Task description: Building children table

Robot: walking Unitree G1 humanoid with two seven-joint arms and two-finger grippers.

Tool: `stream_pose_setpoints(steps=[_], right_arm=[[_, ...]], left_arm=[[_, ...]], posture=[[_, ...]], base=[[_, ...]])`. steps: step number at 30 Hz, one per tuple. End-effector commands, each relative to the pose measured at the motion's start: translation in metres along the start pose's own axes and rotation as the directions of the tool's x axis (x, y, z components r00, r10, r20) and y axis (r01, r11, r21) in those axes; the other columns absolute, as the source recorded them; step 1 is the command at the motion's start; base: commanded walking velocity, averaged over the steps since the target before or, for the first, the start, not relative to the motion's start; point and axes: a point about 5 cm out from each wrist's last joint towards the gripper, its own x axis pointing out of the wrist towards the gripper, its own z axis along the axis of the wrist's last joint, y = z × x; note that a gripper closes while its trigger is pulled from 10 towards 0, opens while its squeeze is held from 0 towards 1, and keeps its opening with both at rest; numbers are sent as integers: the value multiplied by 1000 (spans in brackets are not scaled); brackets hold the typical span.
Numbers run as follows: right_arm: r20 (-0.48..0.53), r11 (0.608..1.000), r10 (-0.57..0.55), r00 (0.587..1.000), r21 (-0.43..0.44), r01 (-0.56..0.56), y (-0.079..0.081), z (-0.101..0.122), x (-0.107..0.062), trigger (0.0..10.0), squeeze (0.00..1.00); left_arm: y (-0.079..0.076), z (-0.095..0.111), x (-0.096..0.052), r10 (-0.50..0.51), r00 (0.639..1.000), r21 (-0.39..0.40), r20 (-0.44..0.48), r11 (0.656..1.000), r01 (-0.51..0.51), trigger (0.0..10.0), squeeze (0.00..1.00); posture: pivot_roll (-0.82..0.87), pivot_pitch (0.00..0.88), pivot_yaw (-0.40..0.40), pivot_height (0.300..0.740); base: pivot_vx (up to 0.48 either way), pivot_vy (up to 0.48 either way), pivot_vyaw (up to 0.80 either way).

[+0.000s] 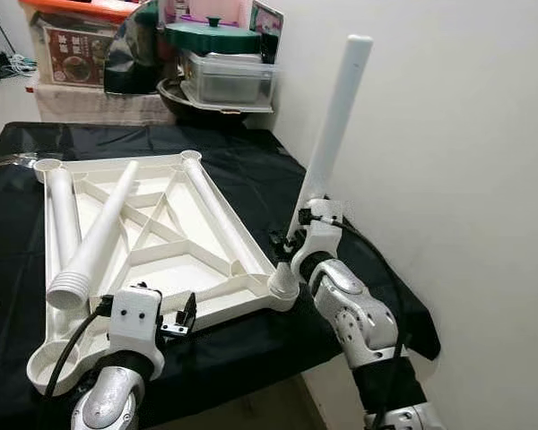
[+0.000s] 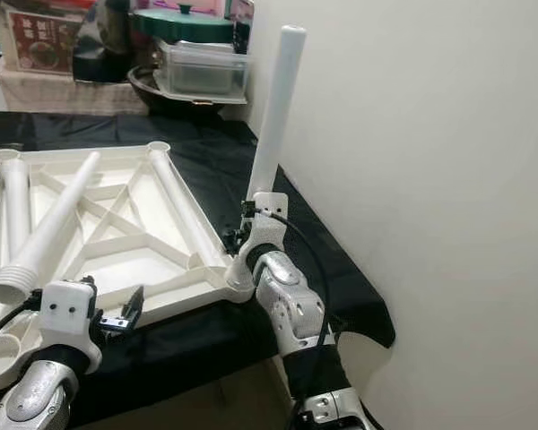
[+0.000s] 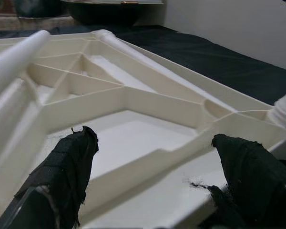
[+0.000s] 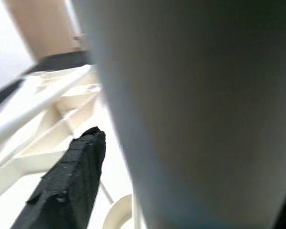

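White plastic tabletop [image 1: 161,242] lies upside down, ribbed underside up, on a table draped in black cloth [image 1: 251,170]. Right end effector [image 1: 298,235] pinches a white leg [image 1: 334,125] low on its shaft, holding it upright with a slight lean; the leg's threaded end [image 1: 282,285] sits at the near right corner socket of the tabletop. In the right wrist view the leg [image 4: 195,109] runs close along one black finger [image 4: 69,186]. Left end effector [image 1: 175,321] hovers at the tabletop's near edge with fingers spread apart; the left wrist view shows both fingertips [image 3: 66,167] wide apart over the rim, nothing between them. Three more legs lie on the tabletop: one [image 1: 97,237] diagonal with its threaded end toward the near left, one [image 1: 65,210] along the left side, one [image 1: 217,210] along the right side. Behind the table, against the wall, stacked household stuff: a clear container [image 1: 226,79] with a green lid [image 1: 213,38] above it, boxes [image 1: 72,54] to the left.
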Motion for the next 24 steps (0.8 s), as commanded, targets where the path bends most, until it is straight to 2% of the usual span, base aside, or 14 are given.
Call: stream_pose_setpoints(steps=[1,3,5,7,11,12,13,14,15,16,18,19,23,24], right_arm=[[1,990,143,990,10,-143,20,5,4,10000,0],[4,965,261,965,9,-261,28,9,0,10000,0],[-36,818,569,822,-79,-570,46,13,-25,10000,0],[-102,703,696,711,-106,-703,54,7,-40,10000,0],[-144,680,710,690,-114,-724,55,-3,-40,10000,0],[-144,680,710,690,-114,-724,55,-3,-40,10000,0],[-150,693,698,701,-106,-713,55,-8,-36,4118,0],[-150,693,698,701,-106,-713,55,-8,-36,4118,0],[-154,727,662,733,-105,-678,54,-12,-30,0,0],[-154,727,662,733,-105,-678,54,-12,-30,0,0],[-124,939,323,938,-84,-335,29,-17,0,0,0],[-121,980,178,977,-67,-187,18,-19,7,0,0],[-133,991,-136,982,-25,134,-14,-25,8,0,0],[-145,963,-269,952,-11,270,-29,-28,5,0,0]], left_arm=[[-3,-2,1,-10,1000,-4,-5,1000,10,10000,0],[-3,-1,1,-10,1000,-3,-5,1000,10,10000,0],[-3,-1,1,-10,1000,-1,-4,1000,10,10000,0],[-3,-1,2,-10,1000,1,-2,1000,10,10000,0],[-2,-1,2,-7,1000,4,0,1000,7,10000,0],[-2,-1,2,-7,1000,4,0,1000,7,10000,0],[-1,0,3,-4,1000,7,2,1000,4,10000,0],[-1,0,3,-4,1000,7,2,1000,4,10000,0],[0,0,3,0,1000,8,3,1000,0,10000,0],[0,0,3,0,1000,8,3,1000,0,10000,0],[1,0,3,2,1000,11,3,1000,-2,10000,0],[1,0,2,2,1000,11,2,1000,-2,10000,0],[1,0,2,1,1000,13,1,1000,-1,10000,0],[1,0,2,0,1000,13,1,1000,0,10000,0]], posture=[[186,0,-186,740],[186,0,-187,740],[187,0,-187,740],[189,0,-188,740],[202,0,-195,740],[202,0,-195,740],[206,0,-197,740],[206,0,-197,740],[206,0,-197,740],[206,0,-197,740],[205,0,-196,740],[205,0,-196,740],[204,0,-193,740],[205,0,-192,740]], base=[[0,0,0],[0,0,0],[0,0,0],[0,0,0],[0,0,0],[0,0,0],[0,0,0],[0,0,0],[0,0,0],[0,0,0],[0,0,0],[0,0,0],[0,0,0],[0,0,0]])
